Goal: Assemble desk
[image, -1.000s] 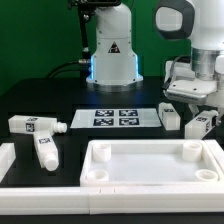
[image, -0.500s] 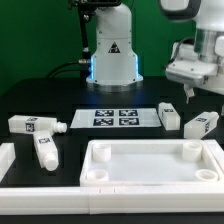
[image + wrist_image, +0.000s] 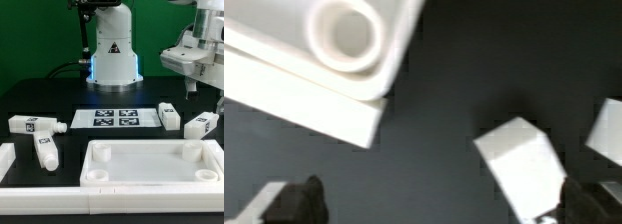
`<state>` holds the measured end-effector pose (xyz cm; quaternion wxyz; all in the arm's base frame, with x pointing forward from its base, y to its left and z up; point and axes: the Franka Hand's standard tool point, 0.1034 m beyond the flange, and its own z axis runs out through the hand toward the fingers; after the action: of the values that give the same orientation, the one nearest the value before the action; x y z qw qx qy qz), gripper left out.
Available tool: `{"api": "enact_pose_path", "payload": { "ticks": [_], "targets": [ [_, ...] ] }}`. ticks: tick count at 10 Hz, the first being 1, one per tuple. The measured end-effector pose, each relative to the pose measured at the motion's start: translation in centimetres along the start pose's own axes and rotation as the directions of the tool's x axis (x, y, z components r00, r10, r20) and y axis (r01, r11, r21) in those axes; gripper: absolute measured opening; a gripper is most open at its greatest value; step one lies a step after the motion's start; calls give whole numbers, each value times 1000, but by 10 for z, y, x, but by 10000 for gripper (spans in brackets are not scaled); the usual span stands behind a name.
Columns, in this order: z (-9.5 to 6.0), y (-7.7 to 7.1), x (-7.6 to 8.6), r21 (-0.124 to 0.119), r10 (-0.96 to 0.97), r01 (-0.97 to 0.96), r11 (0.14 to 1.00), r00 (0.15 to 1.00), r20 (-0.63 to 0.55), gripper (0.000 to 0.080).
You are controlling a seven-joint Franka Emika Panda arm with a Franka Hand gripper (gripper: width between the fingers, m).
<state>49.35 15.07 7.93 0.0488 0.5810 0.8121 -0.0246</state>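
Observation:
The white rimmed tabletop panel [image 3: 150, 168] lies at the front, with round sockets in its corners. Two tagged white legs [image 3: 36, 126] [image 3: 45, 152] lie at the exterior view's left. Two more legs [image 3: 168, 116] [image 3: 200, 125] lie at the right. My gripper [image 3: 204, 96] hangs open and empty above the two right legs, apart from them. In the wrist view my gripper [image 3: 441, 205] has its dark fingertips [image 3: 295, 200] spread wide with dark table and part of a white leg between them. That view also shows another leg [image 3: 526, 160] and a tabletop corner with a socket [image 3: 349, 30].
The marker board [image 3: 118, 117] lies flat in the middle behind the tabletop. The robot base [image 3: 112, 55] stands at the back. A white border rail [image 3: 8, 160] runs along the front left edge.
My gripper has risen from just over the right legs. It let go of the rightmost leg. The legs and tabletop have not moved.

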Motion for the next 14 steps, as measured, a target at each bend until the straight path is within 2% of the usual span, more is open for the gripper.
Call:
{"api": "enact_pose_path", "payload": {
  "ticks": [4, 6, 7, 8, 9, 10, 11, 12, 13, 14],
  "targets": [
    [2, -3, 1, 6, 231, -231, 973, 973, 1, 649],
    [9, -16, 1, 39, 414, -414, 910, 910, 7, 649],
    [13, -21, 5, 46, 528, -527, 848, 849, 7, 649],
    [22, -34, 13, 66, 621, -621, 781, 784, 18, 649],
    [21, -30, 13, 50, 598, -597, 800, 801, -5, 649],
    [21, -28, 17, 2, 561, -562, 827, 825, -65, 649],
    [24, -35, 18, 35, 669, -668, 743, 742, -44, 649],
    [23, -34, 19, 38, 701, -700, 713, 712, -44, 649],
    [24, -35, 18, 58, 788, -786, 616, 615, -35, 649],
    [22, -34, 14, 94, 884, -880, 466, 468, -1, 649]
  ]
}}
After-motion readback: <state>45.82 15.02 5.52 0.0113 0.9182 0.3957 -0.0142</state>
